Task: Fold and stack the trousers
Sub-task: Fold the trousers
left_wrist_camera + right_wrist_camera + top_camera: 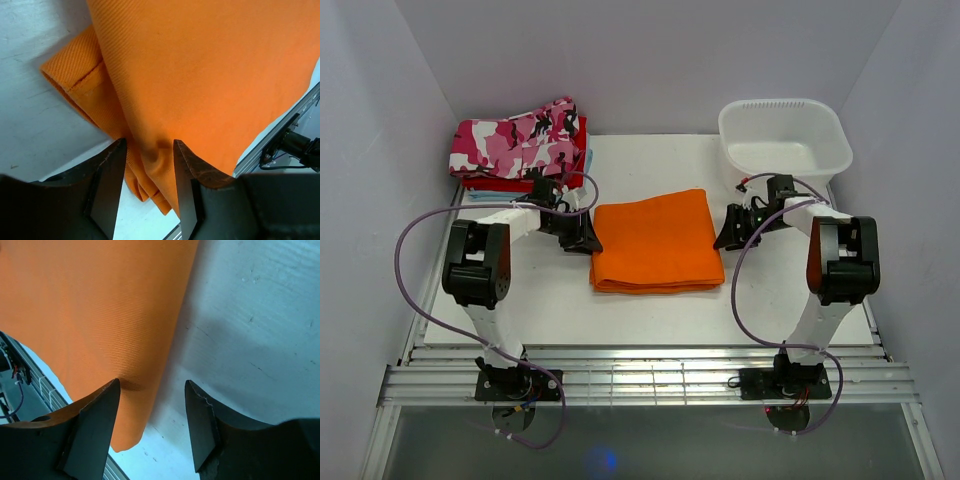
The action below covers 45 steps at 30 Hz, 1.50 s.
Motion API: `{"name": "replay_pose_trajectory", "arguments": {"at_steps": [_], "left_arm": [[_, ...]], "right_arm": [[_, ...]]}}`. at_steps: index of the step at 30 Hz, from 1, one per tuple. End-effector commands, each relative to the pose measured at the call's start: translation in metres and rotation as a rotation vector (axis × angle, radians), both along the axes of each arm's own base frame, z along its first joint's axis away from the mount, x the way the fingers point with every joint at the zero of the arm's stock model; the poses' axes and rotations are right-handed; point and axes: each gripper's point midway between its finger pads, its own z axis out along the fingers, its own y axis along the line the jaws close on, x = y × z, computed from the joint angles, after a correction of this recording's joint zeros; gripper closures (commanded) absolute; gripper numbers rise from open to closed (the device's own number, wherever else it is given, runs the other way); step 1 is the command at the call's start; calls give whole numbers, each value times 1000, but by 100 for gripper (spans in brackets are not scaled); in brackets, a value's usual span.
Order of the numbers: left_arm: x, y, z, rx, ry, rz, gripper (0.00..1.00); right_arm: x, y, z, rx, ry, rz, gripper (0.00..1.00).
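From the top view, the trousers [655,242] lie folded into a flat, near-square bundle mid-worktop [520,300]; the long axis runs left to right, slightly skewed, with the layered edges facing the arms' bases; the left hand [588,238] sits at the bundle's left edge, the right hand [728,238] just off its right edge; a white tub [785,150] stands back right, a camouflage garment [515,145] back left.

At the left wrist, the fingers [112,175] are spread, straddling the orange cloth [200,75] near a hemmed corner.

At the right wrist, the fingers [100,410] are spread; one overlaps the cloth's edge [90,305], the other stands over bare worktop [250,315].
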Motion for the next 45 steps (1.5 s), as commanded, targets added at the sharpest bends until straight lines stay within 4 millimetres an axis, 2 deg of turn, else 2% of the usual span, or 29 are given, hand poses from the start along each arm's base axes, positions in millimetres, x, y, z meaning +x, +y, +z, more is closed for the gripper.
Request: {"name": "replay_pose_trajectory", "arguments": {"at_steps": [1,5,6,8,9,10,12,13,17,19,22,23,24,26,27,28,30,31,32,33,34,36,37,39,40,42,44,45], "left_arm": [[3,-8,-1,-40,15,-12,47],[4,-9,-11,-38,43,-9,50],[3,-10,-11,-48,49,-14,61],[6,-12,-5,-60,36,-25,73],[7,-14,3,-77,19,-36,79],[6,-16,9,-90,6,-49,90],[3,-17,23,-106,-33,-79,99],[1,-18,37,-117,-71,-92,100],[-18,-13,53,-114,-111,-131,100],[-28,-8,41,-87,-85,-126,100],[-33,11,-2,29,-8,-106,100],[-38,19,-25,65,68,-96,100],[-38,24,-37,76,100,-87,100],[-30,37,-53,87,135,-52,100],[-29,40,-69,96,168,-53,100],[-15,43,-70,110,142,-53,100],[-6,47,-83,136,127,-91,100],[9,48,-77,147,90,-94,99],[13,49,-76,148,71,-116,95],[17,45,-65,107,47,-135,91],[18,45,-54,85,27,-149,74],[18,44,-35,63,-44,-188,56],[20,41,-6,36,-121,-202,40],[16,39,19,14,-188,-222,32],[14,34,48,-18,-251,-229,31],[10,26,76,-77,-296,-231,31],[-1,11,114,-199,-359,-262,31],[-6,6,121,-240,-357,-268,31]], "right_arm": [[-8,5,-16,35,56,-21,39],[-17,5,-26,32,83,-24,37],[-18,5,-28,31,87,-22,37],[-22,3,-32,19,99,-28,37],[-21,3,-33,12,97,-30,37],[-22,1,-34,4,99,-35,37],[-20,-2,-35,-18,92,-42,37],[-20,-3,-36,-27,96,-48,36],[-23,-10,-38,-71,90,-72,36],[-24,-10,-35,-72,81,-72,36],[-22,-10,-19,-65,20,-58,36],[-19,-9,-6,-58,-35,-41,36],[-15,-7,4,-46,-74,-24,36],[-12,2,31,15,-157,35,37],[-9,6,43,42,-190,57,38],[-13,15,56,111,-205,95,41],[-17,29,69,164,-225,149,44],[-21,37,72,195,-219,175,46],[-24,41,73,209,-219,197,47],[-28,46,74,222,-216,218,48],[-35,54,75,243,-206,244,48],[-40,61,76,270,-201,267,48],[-44,67,76,282,-195,284,48],[-48,73,80,302,-193,301,48],[-48,77,84,318,-188,295,49],[-49,81,89,337,-193,290,48],[-49,88,97,357,-209,285,49],[-52,91,94,363,-198,284,49]]}}
